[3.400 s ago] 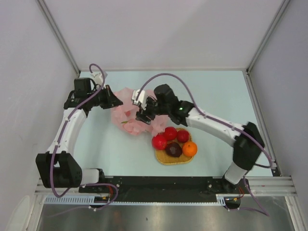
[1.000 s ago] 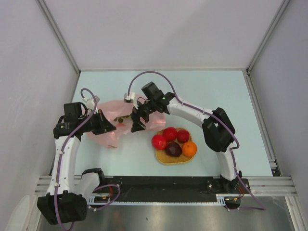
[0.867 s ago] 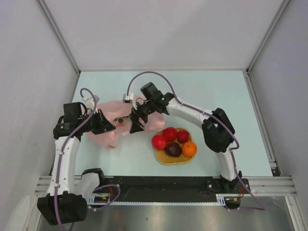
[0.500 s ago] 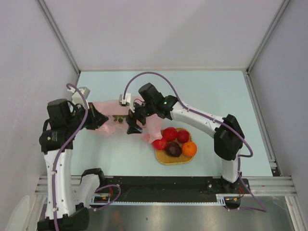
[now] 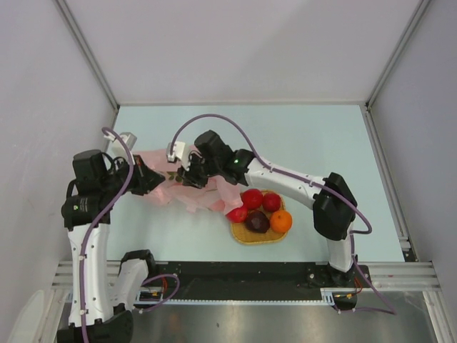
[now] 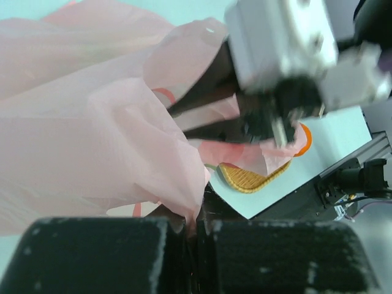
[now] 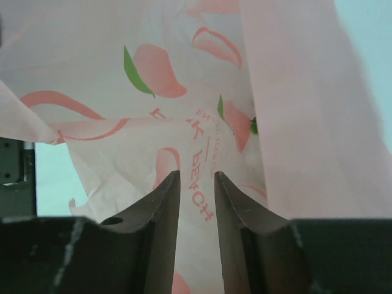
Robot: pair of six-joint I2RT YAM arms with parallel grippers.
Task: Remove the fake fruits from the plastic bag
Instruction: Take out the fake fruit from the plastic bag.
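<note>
The pink plastic bag (image 5: 207, 191) is stretched between the two grippers, left of the woven mat (image 5: 246, 236). My left gripper (image 5: 148, 176) is shut on a pinch of bag film (image 6: 184, 208). My right gripper (image 5: 184, 176) sits at the bag's middle, its jaws a narrow gap apart with only printed film (image 7: 196, 141) behind them. Three red fruits (image 5: 252, 198), the purple one (image 5: 257, 221) and the orange one (image 5: 281, 221) lie on the mat. The bag's edge drapes over the left red fruit (image 5: 238, 213). I cannot make out the green fruit.
The mat (image 6: 251, 177) and the orange fruit (image 6: 304, 138) show under the bag in the left wrist view, with the right wrist's white camera block (image 6: 282, 43) close above. Frame posts and grey walls border the pale blue table (image 5: 321, 143).
The left arm has risen and pulled the bag left and up, stretching it. The right gripper has moved left along the bag. The fruits on the mat have not moved.
</note>
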